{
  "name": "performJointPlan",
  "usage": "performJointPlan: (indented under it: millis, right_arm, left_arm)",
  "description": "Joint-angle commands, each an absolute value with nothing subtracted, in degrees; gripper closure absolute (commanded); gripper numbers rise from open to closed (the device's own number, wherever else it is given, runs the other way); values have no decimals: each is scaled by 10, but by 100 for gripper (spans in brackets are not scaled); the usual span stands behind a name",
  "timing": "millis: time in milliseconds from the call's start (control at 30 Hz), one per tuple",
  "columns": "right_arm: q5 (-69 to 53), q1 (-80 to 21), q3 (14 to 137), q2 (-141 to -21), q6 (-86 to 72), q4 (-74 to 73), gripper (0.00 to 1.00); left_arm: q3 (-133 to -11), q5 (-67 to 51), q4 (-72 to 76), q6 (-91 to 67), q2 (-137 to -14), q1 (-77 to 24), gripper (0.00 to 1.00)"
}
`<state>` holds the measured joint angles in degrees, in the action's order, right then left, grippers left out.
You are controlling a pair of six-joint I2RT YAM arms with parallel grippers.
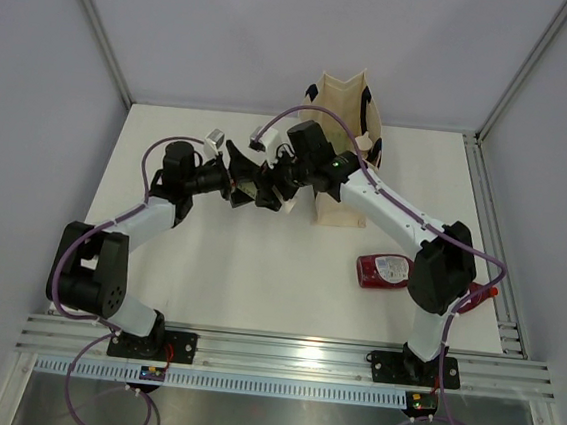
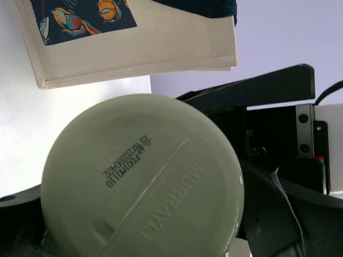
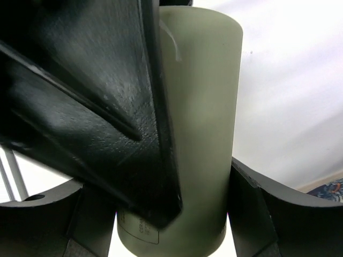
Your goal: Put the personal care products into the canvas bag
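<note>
An olive-grey bottle (image 3: 198,107) hangs in the air between both grippers, left of the canvas bag (image 1: 337,152). My left gripper (image 1: 241,181) is open around it; the bottle's round base (image 2: 142,179) fills the left wrist view. My right gripper (image 1: 272,186) is closed on the same bottle: one finger (image 3: 257,214) is against its side, and the other is against the opposite side. A dark red bottle (image 1: 386,271) lies on the table by the right arm. A red-tipped item (image 1: 490,292) shows behind that arm. The other bottles are out of view.
The bag stands upright at the back of the white table (image 1: 257,280), its printed side (image 2: 80,16) close to the left gripper. Something beige (image 1: 366,143) shows at its right edge. Metal rails (image 1: 492,233) run along the table's right side.
</note>
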<state>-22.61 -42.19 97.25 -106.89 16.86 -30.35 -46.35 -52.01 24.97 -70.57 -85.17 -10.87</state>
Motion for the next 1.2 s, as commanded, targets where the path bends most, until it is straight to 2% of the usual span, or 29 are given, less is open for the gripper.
performJointPlan:
  millis: [0,300,600,800,967,1167]
  right_arm:
    - [-320,-423,977,-1030,150,-310,100]
    - [-486,-383,985,-1041,0,-280,100]
    - [-590,-337,1006,-1039,-117,-226,100]
    - [-603,-298,1041,-1024,-140,-218,100]
    - [-597,-251,1082,-1012,-143,-223,100]
    - [-574,-179,1146,-1036,-160,-226,100]
  left_arm:
    - [-515,-534,317,-715,-814,-96,1]
    - [-560,-526,180,-637,-787,-65,1]
    - [-608,-508,70,-570,-754,-31,1]
    - [-646,-483,35,-541,-741,-2,1]
    - [-712,-419,-77,-417,-727,-1,1]
    - [-653,-404,-46,-411,-691,-1,1]
